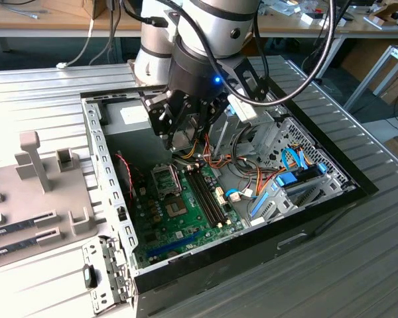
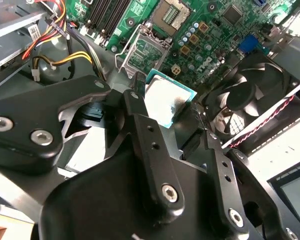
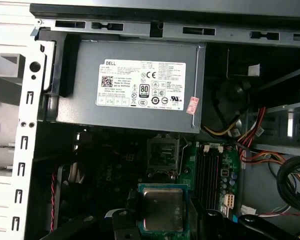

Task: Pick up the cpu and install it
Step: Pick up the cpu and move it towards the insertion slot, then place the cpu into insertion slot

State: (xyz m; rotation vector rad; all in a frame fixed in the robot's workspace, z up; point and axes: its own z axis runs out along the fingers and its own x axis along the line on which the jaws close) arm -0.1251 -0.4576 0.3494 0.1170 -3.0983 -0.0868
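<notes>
The end effector [image 1: 186, 136] hangs inside the open computer case [image 1: 109, 179]. Its fingers [image 2: 136, 102] are closed narrowly on the edges of the cpu [image 2: 166, 100], which it holds flat above the motherboard [image 1: 186, 218], silver top facing the wrist cameras. In the exterior view the socket [image 1: 166, 177] lies at about 6 o'clock from the end effector; its frame seems swung open, though shadow blurs it. The memory slots [image 1: 205, 192] sit at 5 o'clock and the power supply [image 1: 129, 116] at 9 o'clock. The ribbed worktop [image 1: 358, 265] surrounds the case.
</notes>
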